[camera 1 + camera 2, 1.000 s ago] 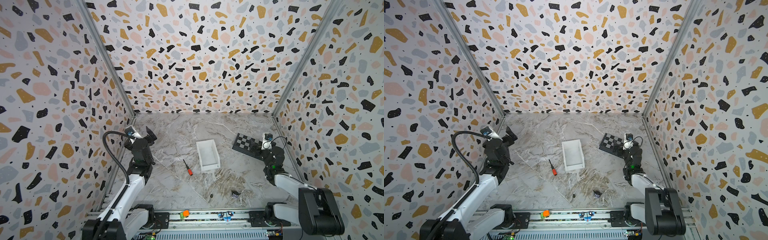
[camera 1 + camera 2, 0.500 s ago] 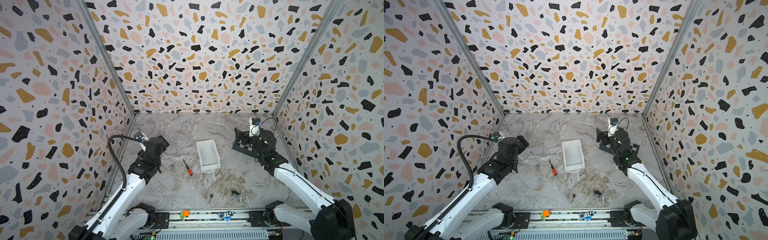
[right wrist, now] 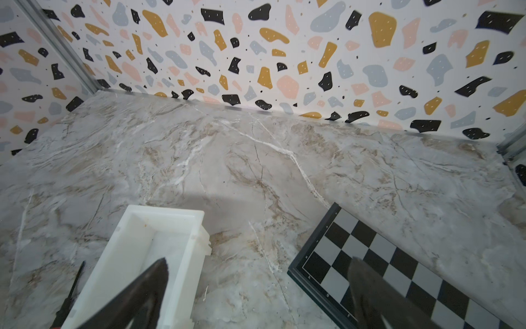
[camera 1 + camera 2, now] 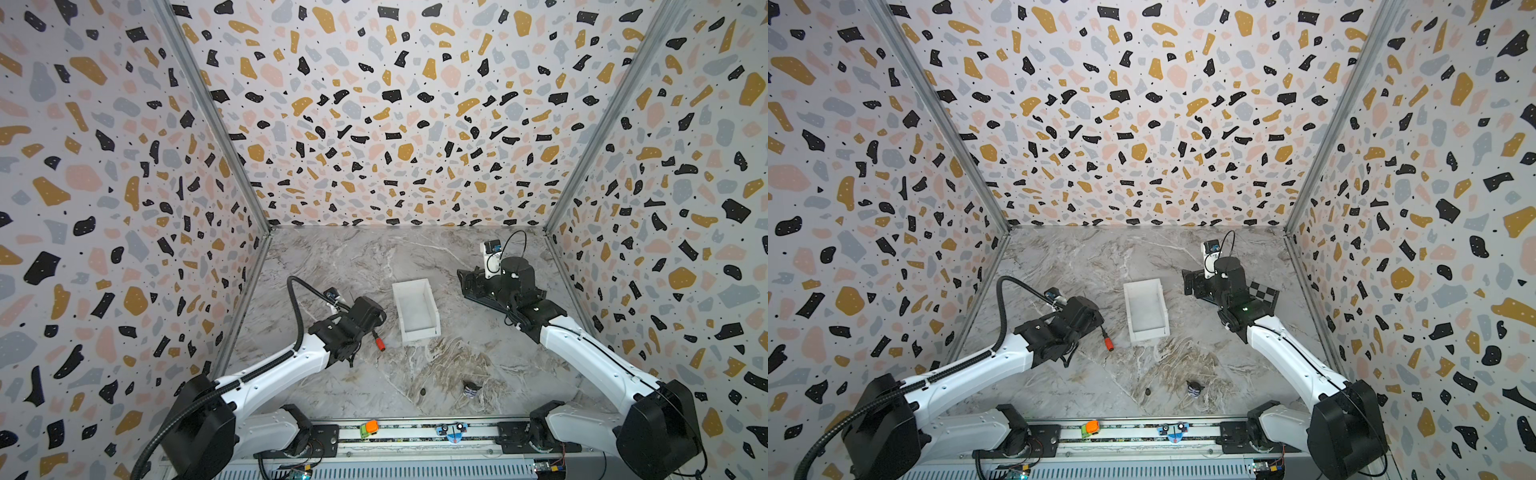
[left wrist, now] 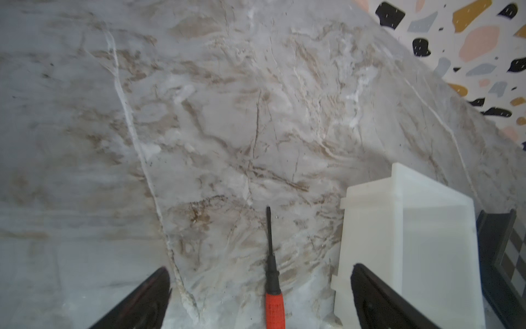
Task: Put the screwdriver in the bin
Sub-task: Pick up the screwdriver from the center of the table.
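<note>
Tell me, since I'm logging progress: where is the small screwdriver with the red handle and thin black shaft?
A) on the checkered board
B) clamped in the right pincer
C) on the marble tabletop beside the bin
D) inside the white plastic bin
C: the left wrist view shows the small red-handled screwdriver lying flat on the marble tabletop beside the white rectangular plastic bin, under the open left pincer.

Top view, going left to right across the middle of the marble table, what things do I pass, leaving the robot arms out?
screwdriver → bin → checkered board
</note>
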You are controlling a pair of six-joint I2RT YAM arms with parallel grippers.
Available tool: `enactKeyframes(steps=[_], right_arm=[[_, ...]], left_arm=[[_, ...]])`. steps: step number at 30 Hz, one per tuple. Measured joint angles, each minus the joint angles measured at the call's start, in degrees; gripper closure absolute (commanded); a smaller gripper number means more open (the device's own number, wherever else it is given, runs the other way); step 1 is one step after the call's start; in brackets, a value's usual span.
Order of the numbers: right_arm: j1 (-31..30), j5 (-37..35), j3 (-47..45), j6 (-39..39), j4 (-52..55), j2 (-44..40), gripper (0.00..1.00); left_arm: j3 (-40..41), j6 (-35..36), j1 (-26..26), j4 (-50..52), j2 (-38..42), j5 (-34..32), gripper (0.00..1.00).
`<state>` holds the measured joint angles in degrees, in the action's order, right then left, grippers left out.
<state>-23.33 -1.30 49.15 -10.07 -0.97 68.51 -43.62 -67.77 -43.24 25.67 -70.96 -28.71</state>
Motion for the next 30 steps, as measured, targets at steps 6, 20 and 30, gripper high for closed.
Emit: enactKeyframes(steps=[6, 20, 30], right_arm=[[3.4, 4.0, -0.9, -0.8, 1.3, -1.6, 0.01], [6.9, 8.1, -3.3, -1.4, 3.4, -5.9, 0.00], [8.1, 9.3, -4.6, -1.7, 3.7, -6.5, 0.01]], left_arm=[[-5.7, -2.9, -5.4, 3.0, -8.3, 0.3, 0.02], [-8.0, -8.7, -7.5, 2.5, -18.0, 3.8, 0.32], [-7.9, -10.1, -7.5, 2.2, -21.4, 3.7, 0.44]])
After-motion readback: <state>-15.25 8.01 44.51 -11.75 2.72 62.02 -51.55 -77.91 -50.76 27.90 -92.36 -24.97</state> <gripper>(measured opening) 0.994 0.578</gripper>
